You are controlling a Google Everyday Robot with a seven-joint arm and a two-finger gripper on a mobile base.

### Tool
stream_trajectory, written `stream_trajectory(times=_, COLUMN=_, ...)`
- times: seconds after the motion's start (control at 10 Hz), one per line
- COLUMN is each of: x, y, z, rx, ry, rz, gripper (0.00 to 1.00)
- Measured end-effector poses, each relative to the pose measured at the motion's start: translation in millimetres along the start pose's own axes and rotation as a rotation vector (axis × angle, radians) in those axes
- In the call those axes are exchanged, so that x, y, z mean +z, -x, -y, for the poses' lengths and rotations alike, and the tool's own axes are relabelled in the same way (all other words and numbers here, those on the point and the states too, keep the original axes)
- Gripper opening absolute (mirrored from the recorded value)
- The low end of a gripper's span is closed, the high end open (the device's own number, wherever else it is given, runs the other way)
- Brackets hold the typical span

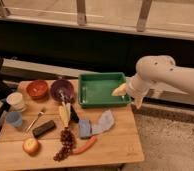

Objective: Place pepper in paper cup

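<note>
The slender orange-red chili pepper (pixel 85 145) lies by the wooden table's (pixel 121 142) near edge, angled near-left to far-right, well left of the pale gripper (pixel 128 96) at the green plastic tray's (pixel 102 76) right rim, its fingers open.

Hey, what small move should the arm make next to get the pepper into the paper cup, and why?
Probably swing the gripper toward the table's near edge, to above the pepper. The gripper hangs by the right rim of the green tray, well away from the pepper, which lies on the table beside the grapes. The paper cup stands at the far left.
</note>
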Motion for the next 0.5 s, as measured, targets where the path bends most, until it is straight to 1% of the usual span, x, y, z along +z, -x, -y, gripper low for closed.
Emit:
stream_trajectory(times=0.2, x=14, y=-28, z=-24, rx=-0.087, ry=-0.013, rz=-0.037, gripper=0.8)
stream_trajectory(times=0.4, x=25, y=-58, z=-39, rx=-0.167, ry=-0.026, rz=-0.083, gripper=0.8)
stream_trajectory(times=0.5, x=24, y=-57, z=-38, rx=-0.165, ry=-0.026, rz=-0.081, gripper=0.8)
